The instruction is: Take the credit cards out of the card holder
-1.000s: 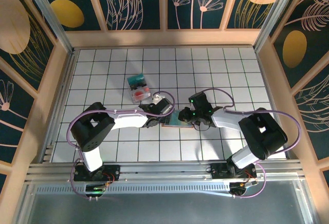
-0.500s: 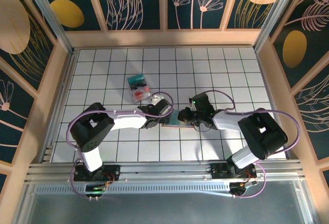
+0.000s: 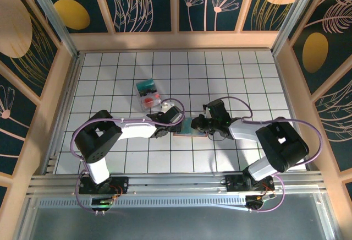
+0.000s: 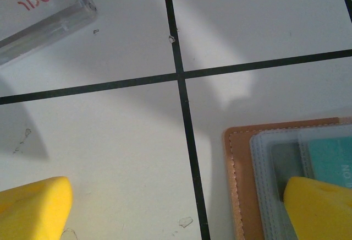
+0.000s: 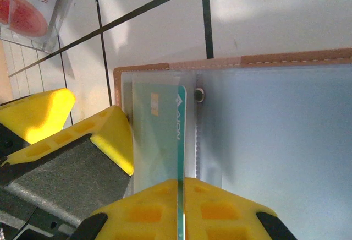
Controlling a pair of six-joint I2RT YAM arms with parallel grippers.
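The card holder (image 3: pixel 187 127) lies open on the table between both grippers, salmon-tan outside (image 4: pixel 242 185) and blue-grey inside (image 5: pixel 275 141). A teal credit card (image 5: pixel 159 135) sits in its clear left sleeve. My right gripper (image 5: pixel 181 196) is shut on that card's near edge, which stands thin between the two yellow fingers. In the top view it (image 3: pixel 199 123) reaches in from the right. My left gripper (image 4: pixel 176 212) is open wide at the holder's left end. One of its fingers (image 4: pixel 319 207) rests on the sleeve over the teal card (image 4: pixel 330 160), the other on bare table.
A clear plastic box (image 3: pixel 148 94) with red and teal contents stands just behind the left gripper, its corner (image 4: pixel 38 9) close to it. The white gridded table (image 3: pixel 242 80) is walled by wooden panels on three sides.
The right gripper has barely moved and its jaws have closed onto the teal card's edge. The left arm has stayed put.
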